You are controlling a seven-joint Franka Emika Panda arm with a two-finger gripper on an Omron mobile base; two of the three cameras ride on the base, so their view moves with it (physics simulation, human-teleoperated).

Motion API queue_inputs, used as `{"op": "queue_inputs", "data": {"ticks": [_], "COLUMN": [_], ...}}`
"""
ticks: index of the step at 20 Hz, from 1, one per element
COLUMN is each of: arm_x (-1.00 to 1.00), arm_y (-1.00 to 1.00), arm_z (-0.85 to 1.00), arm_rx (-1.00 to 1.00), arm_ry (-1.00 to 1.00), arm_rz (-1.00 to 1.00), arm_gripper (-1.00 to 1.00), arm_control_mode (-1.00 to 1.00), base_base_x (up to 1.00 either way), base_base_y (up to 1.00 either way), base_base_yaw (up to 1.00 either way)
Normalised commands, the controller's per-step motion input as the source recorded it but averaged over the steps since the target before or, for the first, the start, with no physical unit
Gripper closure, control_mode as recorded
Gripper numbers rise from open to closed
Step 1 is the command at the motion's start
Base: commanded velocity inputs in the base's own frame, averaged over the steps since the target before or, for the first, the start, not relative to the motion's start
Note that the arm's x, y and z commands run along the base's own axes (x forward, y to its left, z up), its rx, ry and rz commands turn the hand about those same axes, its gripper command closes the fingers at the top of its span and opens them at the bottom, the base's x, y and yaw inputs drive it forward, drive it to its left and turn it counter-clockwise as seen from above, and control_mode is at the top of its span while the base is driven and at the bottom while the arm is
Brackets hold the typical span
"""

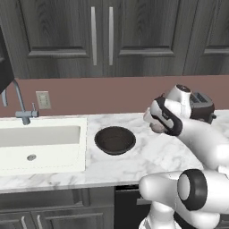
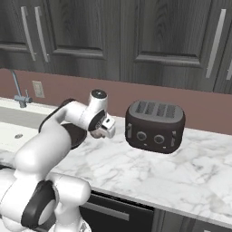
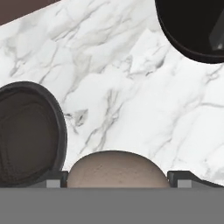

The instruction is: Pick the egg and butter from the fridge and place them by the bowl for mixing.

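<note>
The brownish-grey egg sits between my two fingertips, and my gripper is shut on it. The gripper hangs a little above the marble counter, just right of the dark round bowl. In the hand view the bowl lies at the left and bare marble lies straight below the egg. In the right base view the gripper points down beside the bowl, which my arm partly hides. The butter and the fridge are out of view.
A dark toaster stands on the counter right of the gripper, near the back wall. The white sink with its faucet lies left of the bowl. Dark cabinets hang above.
</note>
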Motion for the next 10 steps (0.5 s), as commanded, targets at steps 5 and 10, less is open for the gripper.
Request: {"op": "queue_inputs", "data": {"ticks": [5, 10], "arm_x": [0.23, 0.27], "arm_y": [-0.08, -0.11], "arm_z": [-0.69, -0.55], "arm_rx": [0.00, 0.01], "arm_ry": [0.06, 0.04], "arm_rz": [-0.07, -0.05], "arm_gripper": [1.00, 1.00], "arm_control_mode": [-1.00, -1.00], "base_base_x": [0.00, 0.00], "base_base_y": [0.00, 0.00], "base_base_yaw": [0.00, 0.00]}}
